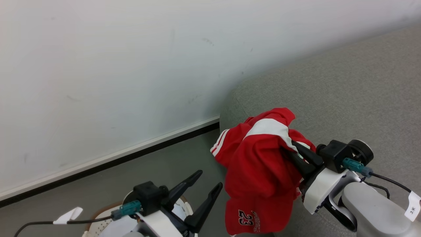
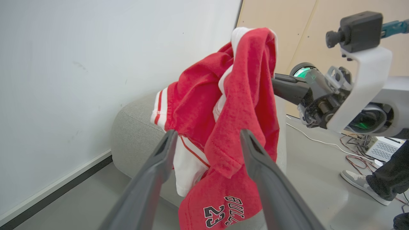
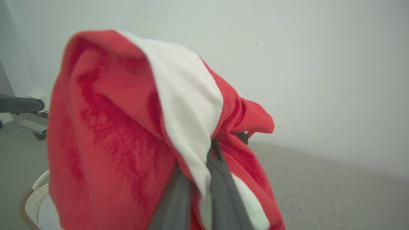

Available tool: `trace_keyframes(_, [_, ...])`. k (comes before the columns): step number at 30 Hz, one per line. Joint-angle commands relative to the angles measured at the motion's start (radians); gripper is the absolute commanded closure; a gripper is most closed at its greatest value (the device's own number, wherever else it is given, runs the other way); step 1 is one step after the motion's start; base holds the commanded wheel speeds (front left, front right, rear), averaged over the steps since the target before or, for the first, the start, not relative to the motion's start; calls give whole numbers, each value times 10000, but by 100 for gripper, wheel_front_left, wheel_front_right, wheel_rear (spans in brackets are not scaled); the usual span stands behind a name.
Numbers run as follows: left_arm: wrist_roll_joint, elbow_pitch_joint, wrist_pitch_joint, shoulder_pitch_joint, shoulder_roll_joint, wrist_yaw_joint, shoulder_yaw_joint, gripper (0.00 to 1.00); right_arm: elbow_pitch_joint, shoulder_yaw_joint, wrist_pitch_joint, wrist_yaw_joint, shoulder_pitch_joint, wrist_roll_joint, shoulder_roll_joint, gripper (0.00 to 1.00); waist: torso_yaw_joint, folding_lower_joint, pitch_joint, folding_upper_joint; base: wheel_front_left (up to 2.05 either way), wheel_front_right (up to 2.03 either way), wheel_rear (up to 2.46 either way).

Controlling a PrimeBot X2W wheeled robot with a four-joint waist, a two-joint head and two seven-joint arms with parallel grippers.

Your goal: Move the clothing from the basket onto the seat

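Wall (image 1: 115, 65), pale and lightly scuffed, spans my head view from 9 o'clock round to 1 o'clock, ending in a dark skirting strip. The seat (image 1: 345, 92) comes next: its grey woven top spreads from the centre out to 3 o'clock, and its rounded end faces the wall. Grey floor (image 1: 158, 164) lies between the skirting and the bottom edge, around 7 o'clock.

The clothing (image 1: 260, 164) is out of the basket and up in the air, hanging just past centre toward 5 o'clock over the seat's rounded end. It is bunched over my fingers, with a white panel on top, white-striped trim at its 9 o'clock side and the number 23 on the lowest fold. I cannot tell whether the hanging part brushes the seat's side.

The basket (image 1: 102, 223) sits on the floor at 7 o'clock, at the very bottom edge, partly behind my left wrist. I see a little of its perforated white wall and tan rim.

My right gripper (image 1: 296, 153) reaches in from 4 o'clock. Its two dark fingers are pressed close together with the cloth pinched between them and draped over the tips (in the right wrist view the white panel runs straight down between them).

My left gripper (image 1: 209, 178) is at 6 o'clock, fingers spread wide with nothing between them, pointing toward the clothing but apart from it.

In the left wrist view, a person's grey shoe (image 2: 361, 185) stands on the floor at 4 o'clock, near some loose cables (image 2: 319, 140).
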Motion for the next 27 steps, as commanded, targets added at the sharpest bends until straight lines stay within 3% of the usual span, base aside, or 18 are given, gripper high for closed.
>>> trace_keyframes(1, [126,17,-2,25,-3,-34,18,0,-108,-96,-40,-25,64,-75,-96,100,-81,0,13,-1,0,0,0])
trace_keyframes(12, [120,-121,15,-121,114,-36,-111,0,-194,-937,-42,-25,-302,-79,-468,100,-83,0,417,-1,0,0,0])
trace_keyframes(20, [249,-763,425,-1232,530,-41,-360,0,-7,-2870,-39,-25,-1586,-554,-1109,100,670,0,2472,-1,0,0,0])
trace_keyframes(27, [347,-1371,626,-2301,1105,-43,-532,0,471,-5152,199,-25,-3556,-1181,-1981,100,1442,0,4297,-1,0,0,0])
